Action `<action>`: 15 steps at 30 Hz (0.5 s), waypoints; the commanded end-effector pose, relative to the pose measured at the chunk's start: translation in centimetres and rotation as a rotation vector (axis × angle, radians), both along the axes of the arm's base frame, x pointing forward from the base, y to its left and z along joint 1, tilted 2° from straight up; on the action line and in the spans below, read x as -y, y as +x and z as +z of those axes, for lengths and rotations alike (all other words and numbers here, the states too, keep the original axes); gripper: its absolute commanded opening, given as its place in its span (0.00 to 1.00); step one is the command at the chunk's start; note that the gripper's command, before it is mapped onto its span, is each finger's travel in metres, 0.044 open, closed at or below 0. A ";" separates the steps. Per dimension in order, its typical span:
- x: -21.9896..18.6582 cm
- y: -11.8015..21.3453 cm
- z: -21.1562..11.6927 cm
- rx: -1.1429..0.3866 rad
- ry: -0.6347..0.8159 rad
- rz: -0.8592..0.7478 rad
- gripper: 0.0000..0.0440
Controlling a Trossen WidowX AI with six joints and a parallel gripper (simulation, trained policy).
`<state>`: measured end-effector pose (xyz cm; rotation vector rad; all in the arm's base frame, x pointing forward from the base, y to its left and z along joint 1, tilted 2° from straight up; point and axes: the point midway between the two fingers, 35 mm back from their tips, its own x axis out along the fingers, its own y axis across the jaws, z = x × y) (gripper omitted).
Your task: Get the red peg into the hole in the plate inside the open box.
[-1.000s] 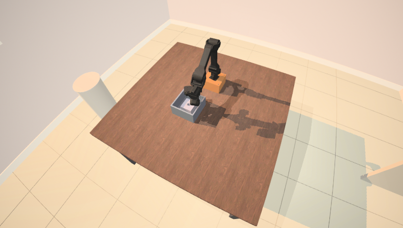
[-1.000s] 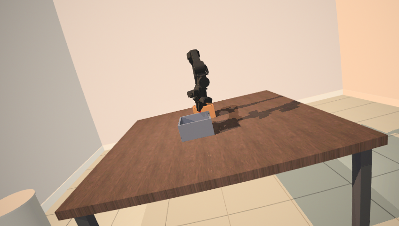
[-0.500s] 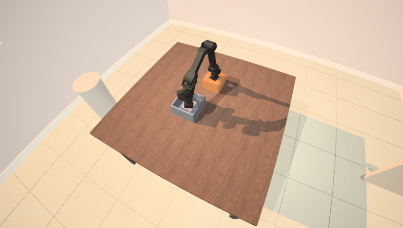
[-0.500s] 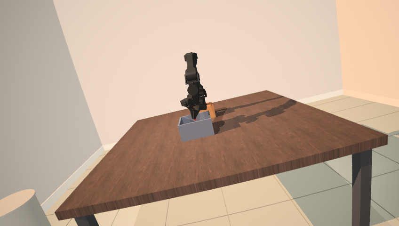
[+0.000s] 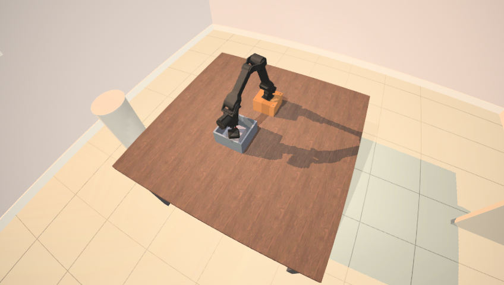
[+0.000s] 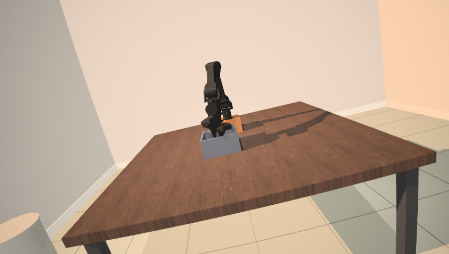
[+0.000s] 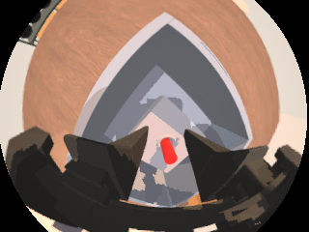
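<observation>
Angular black end effector point(image 5: 233, 134) point(image 6: 217, 135) point(image 7: 166, 130) gapes above a cylindrical red peg point(image 7: 169, 151) in the box point(image 5: 227, 142) point(image 6: 220, 147) point(image 7: 212, 79).

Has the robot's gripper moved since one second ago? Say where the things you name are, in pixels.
Yes. In the exterior view, the gripper point(image 5: 233, 133) point(image 6: 218, 134) point(image 7: 166, 130) has shifted leftward and down, with its fingertips now inside the grey box point(image 5: 226, 142) point(image 6: 221, 146) point(image 7: 166, 18).
</observation>
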<state>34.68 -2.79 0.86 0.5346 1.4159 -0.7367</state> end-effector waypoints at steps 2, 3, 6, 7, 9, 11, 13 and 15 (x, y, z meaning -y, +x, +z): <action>0.1 1.5 0.6 0.005 0.033 0.000 0.73; 0.1 1.8 0.7 0.007 0.040 -0.001 0.78; 0.1 2.9 1.1 0.017 0.064 -0.002 0.92; 0.1 3.3 1.2 0.021 0.072 -0.001 0.97; -0.1 4.2 1.6 0.037 0.092 -0.001 1.00; -0.3 5.2 2.1 0.060 0.110 0.002 1.00; -0.5 6.1 2.5 0.084 0.127 0.007 1.00; -0.7 7.0 3.0 0.107 0.143 0.014 1.00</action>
